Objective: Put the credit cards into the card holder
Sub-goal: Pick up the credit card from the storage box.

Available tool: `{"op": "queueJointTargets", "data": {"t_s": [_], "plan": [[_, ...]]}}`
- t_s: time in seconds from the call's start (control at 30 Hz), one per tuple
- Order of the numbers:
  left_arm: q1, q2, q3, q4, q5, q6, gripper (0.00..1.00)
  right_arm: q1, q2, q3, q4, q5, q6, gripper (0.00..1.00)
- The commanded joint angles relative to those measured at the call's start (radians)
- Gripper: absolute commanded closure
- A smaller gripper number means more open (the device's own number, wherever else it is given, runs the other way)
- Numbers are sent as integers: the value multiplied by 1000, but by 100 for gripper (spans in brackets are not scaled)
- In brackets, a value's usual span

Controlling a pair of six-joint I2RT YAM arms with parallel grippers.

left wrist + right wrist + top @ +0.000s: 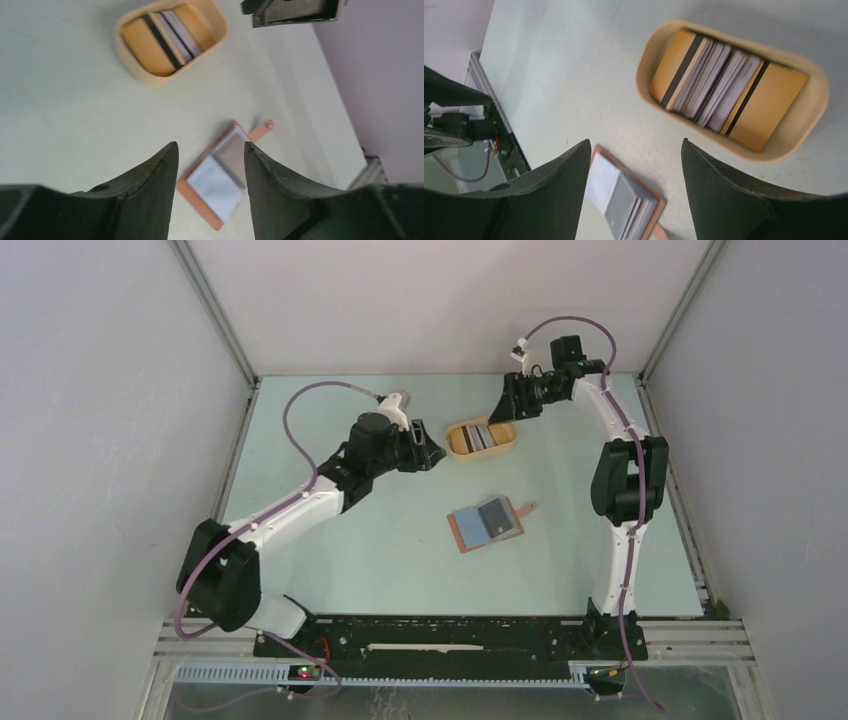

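Your left fingers [150, 185] and right fingers [556, 190] stand wide, empty; the wallet [487, 523] lies at six o'clock from the tray [450, 441].

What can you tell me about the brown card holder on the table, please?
The card holder lies open and flat on the pale green table, nearer the arm bases than the yellow tray and apart from it. It looks like reddish-brown leather. A snap tab with a small stud sticks out from one end. Plastic sleeves, blue-grey and darker grey, cover most of its inner face, leaving a brown border. Only the table touches it.
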Motion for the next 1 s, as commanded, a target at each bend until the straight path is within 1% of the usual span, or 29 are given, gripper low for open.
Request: {"op": "queueJointTargets", "data": {"t_s": [0.0,0.03,0.1,0.17,0.2,0.27,0.3,0.6,0.7,0.97], "plan": [[51,-89,-31,-46,-172,68,40,26,86,159,-12,63,61,24],[66,-98,-31,-45,-189,54,36,30,115,187,-21,72,66,24],[113,-108,-38,-34,-202,15,22,35,160,232,-27,89,78,25],[166,-101,-60,-2,-150,-56,3,35,205,276,-24,92,99,24],[201,-83,-72,10,-99,-108,1,35,225,289,-21,97,112,24],[260,-33,-90,47,34,-196,0,37,260,333,-21,103,129,23],[272,-17,-104,60,60,-223,0,40,277,347,-19,114,136,22],[265,-39,-192,82,33,-214,0,65,365,401,-10,204,167,19],[259,-33,-211,103,39,-226,0,66,383,402,-7,207,176,19],[231,7,-196,114,54,-225,0,80,415,396,-3,192,194,19]]}}
